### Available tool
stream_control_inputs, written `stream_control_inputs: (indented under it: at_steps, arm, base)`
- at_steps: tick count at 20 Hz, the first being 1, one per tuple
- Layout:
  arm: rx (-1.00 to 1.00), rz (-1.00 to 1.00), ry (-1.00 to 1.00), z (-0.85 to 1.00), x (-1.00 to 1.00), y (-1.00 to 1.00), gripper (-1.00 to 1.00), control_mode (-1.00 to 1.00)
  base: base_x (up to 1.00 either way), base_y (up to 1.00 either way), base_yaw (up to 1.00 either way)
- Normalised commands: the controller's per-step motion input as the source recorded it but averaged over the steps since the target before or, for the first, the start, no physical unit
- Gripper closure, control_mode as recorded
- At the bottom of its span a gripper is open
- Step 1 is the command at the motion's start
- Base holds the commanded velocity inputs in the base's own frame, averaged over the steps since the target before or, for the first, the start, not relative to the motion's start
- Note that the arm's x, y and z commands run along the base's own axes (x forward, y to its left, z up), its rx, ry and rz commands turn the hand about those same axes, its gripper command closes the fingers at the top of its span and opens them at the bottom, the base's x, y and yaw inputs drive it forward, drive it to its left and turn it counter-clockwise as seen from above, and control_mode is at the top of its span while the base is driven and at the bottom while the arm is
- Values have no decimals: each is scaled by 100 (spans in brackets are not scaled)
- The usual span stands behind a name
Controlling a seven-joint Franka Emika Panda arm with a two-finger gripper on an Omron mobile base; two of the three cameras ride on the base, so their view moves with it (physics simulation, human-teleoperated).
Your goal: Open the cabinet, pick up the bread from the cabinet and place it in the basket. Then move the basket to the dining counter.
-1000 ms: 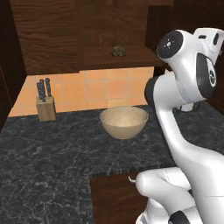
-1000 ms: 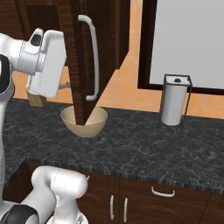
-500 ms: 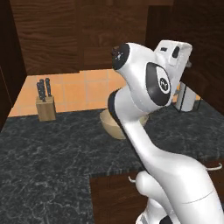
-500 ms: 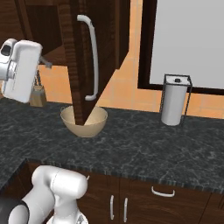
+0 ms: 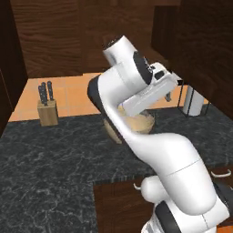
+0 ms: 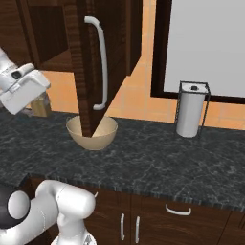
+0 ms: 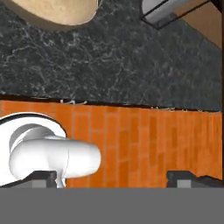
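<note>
The cabinet [image 6: 81, 57] hangs over the black counter with its door swung open, silver bar handle [image 6: 101, 67] facing out. Its inside is dark and partly behind my arm, so the bread is hidden. The basket [image 6: 92, 132], a wide tan bowl, stands on the counter under the door's lower edge. It is half behind my arm in the left base view [image 5: 139, 125] and at the top of the hand view [image 7: 61, 11]. My white hand [image 5: 150, 91] hovers above the counter beside the basket. My gripper [image 7: 116, 178] is open with nothing between its fingertips. The dining counter is out of view.
A knife block [image 5: 47, 108] stands at the back left of the black marbled counter [image 5: 50, 168]. A paper towel holder [image 6: 191, 109] stands at the back right. Low cupboard doors with small handles [image 6: 178, 209] run under the counter's front edge. Orange floor tiles [image 7: 144, 144] lie below.
My arm has swung, carrying the hand from high beside the cabinet down to above the counter near the basket. The jaws stayed open. The basket and cabinet door have not moved.
</note>
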Motion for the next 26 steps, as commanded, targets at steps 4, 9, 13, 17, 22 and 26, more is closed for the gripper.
stream_control_inputs:
  at_steps: [4, 9, 13, 17, 22, 26]
  arm:
    - [65, -34, 0, -64, 51, 26, -100, -100]
    - [39, -40, -17, -12, 61, 5, -100, -100]
    - [3, -2, -24, 0, 19, -15, -100, -100]
    - [-6, 25, -35, 1, 61, 0, -100, -100]
    - [-2, 38, -39, 10, 60, -10, -100, -100]
    - [0, 19, -37, 37, 65, -5, -100, -100]
  base:
    - [0, 0, 0]
    - [0, 0, 0]
    - [0, 0, 0]
    - [0, 0, 0]
    - [0, 0, 0]
    - [0, 0, 0]
